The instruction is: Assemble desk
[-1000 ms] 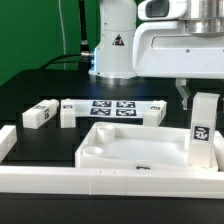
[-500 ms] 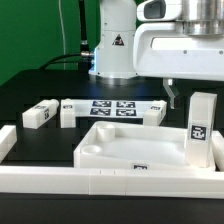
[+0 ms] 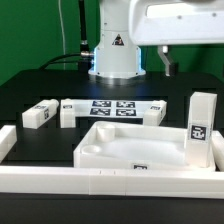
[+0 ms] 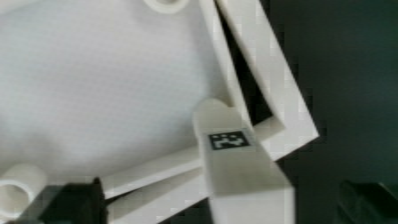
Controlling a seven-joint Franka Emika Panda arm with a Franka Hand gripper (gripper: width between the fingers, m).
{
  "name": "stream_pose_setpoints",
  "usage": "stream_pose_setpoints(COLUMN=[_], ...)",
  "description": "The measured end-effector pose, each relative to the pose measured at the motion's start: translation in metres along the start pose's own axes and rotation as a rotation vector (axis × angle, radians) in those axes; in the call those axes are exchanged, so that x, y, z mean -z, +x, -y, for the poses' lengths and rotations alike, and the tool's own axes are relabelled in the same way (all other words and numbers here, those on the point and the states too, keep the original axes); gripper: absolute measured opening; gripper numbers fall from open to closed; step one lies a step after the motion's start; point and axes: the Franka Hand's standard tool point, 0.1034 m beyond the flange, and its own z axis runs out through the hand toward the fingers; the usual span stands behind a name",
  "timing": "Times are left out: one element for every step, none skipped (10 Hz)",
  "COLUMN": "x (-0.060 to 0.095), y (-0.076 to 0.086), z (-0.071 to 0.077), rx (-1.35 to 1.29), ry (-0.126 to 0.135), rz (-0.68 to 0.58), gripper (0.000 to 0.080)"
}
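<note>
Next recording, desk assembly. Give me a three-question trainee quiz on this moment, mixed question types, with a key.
1. True or false: the hand is gripping the upright leg.
2. Where does the upright leg stand? A) in the middle of the tabletop B) at the tabletop's corner on the exterior view's right C) at its corner on the exterior view's left
3. Fill in: behind the tabletop lies the flat, tagged ____ board.
Key: 1 false, the hand is raised clear of the leg; 2 B; 3 marker, the marker board.
</note>
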Motion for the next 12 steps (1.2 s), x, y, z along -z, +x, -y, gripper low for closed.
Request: stream_pose_setpoints(x=[-0.001, -0.002, -0.002, -0.002, -0.002, -0.002, -0.003, -0.009, -0.02, -0.03, -0.038, -0.048], y=[0.002, 0.0, 0.0, 0.0, 0.0, 0.0, -0.003, -0.02, -0.039, -0.053, -0.06, -0.065], z=[-0.003, -0.001, -0.001, -0.001, -0.001, -0.001, -0.001, -0.008, -0.021, -0.032, -0.04, -0.047], rx=[0.004, 0.008, 0.009, 0.009, 0.009, 0.009, 0.0, -0.011, -0.009, -0.007, -0.007, -0.01], ry=[0.001, 0.001, 0.001, 0.001, 0.001, 0.001, 0.004, 0.006, 0.007, 0.001, 0.0, 0.009], rz=[-0.004, -0.004, -0.003, -0.003, -0.003, -0.003, -0.011, -0.024, -0.039, -0.044, -0.057, -0.081], gripper=[0.0649, 0.0649, 0.0649, 0.0649, 0.0649, 0.0649, 0.0649, 0.0649, 0.0649, 0.0649, 0.0649, 0.0649])
